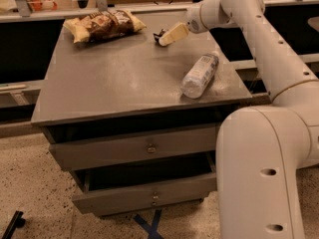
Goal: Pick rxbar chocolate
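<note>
On the table, the chip bag lies upper left. The rxbar chocolate sits top centre, with the pincer just beside it on its right. The bottle lies below them, right of centre.

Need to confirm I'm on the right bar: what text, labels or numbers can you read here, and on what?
No text is legible.
chip bag: print too blurred.
bottle: label too blurred.
rxbar chocolate: lettering unreadable; the gripper is right at it, near the far edge of the table.
</note>
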